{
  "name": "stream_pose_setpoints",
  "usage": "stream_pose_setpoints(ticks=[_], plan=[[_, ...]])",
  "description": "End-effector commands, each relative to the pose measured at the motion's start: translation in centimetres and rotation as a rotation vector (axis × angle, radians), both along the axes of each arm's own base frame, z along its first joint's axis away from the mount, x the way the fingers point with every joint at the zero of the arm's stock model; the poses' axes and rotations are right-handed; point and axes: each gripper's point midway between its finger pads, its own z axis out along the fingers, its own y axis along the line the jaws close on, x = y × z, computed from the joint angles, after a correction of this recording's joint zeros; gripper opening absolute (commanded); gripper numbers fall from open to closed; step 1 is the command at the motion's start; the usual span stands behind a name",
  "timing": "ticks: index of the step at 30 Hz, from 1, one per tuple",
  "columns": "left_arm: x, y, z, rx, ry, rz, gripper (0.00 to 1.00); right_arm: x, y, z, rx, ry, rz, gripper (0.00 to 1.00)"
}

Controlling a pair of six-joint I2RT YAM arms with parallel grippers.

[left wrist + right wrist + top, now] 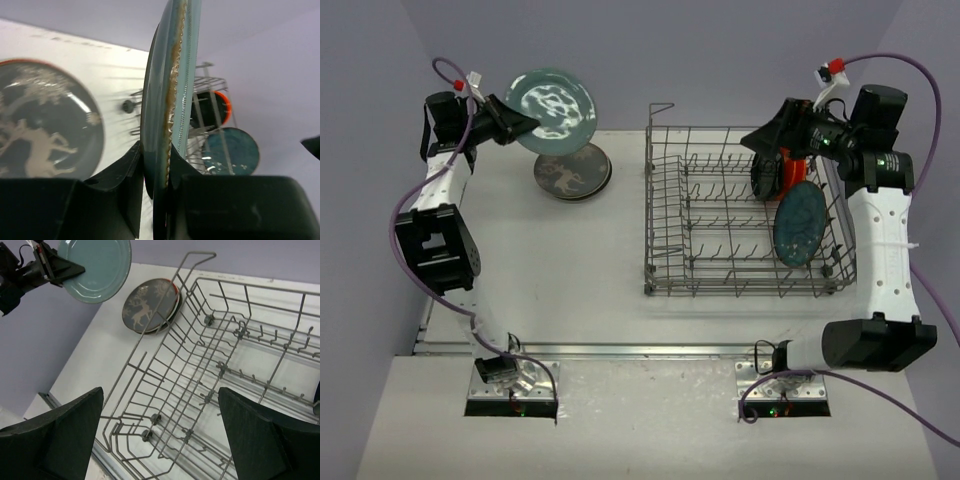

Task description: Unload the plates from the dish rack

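Three plates stand on edge at the right end of the large grey wire dish rack (720, 291): a dark teal round plate (800, 223), a smaller orange-red plate (792, 170) and a smaller black plate (207, 107). At far left, the left gripper (157, 172) is closed tight on the rim of a pale teal ceramic plate (552, 108). It holds this plate tilted in the air high above a stack of dark, red-rimmed plates with a deer pattern (572, 172), which lies on the white table (570, 280). The right gripper (160, 432) hangs over the rack with its jaws spread wide and nothing between them. We judge the step in hand to be setting the pale teal plate on the stack. To do it well, we would level the plate, centre it over the stack, and lower it slowly until it rests on the plate below. Only then would we open the jaws, since a release from height or off-centre could chip the glaze or let the plate slide. We would draw the fingers away sideways, low and flat, so that they do not lift the rim.
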Motion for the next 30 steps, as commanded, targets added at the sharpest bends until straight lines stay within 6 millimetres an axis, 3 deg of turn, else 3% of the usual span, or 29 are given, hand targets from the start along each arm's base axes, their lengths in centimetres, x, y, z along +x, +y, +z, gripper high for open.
stream_pose_setpoints(ticks=[1, 13, 30], plan=[[1.0, 0.6, -0.3, 0.088, -0.035, -0.025, 0.00, 0.3, -0.9, -0.5, -0.055, 0.009, -0.032, 0.95], [3.3, 1.0, -8.9, 0.064, 0.110, -0.095, 0.04, 0.5, -1.2, -2.4, -0.067, 0.086, -0.043, 0.96], [3.6, -1.1, -13.5, -0.073, 0.216, -0.160, 0.16, -0.1, -1.2, -5.0, -0.096, 0.186, 0.003, 0.95]])
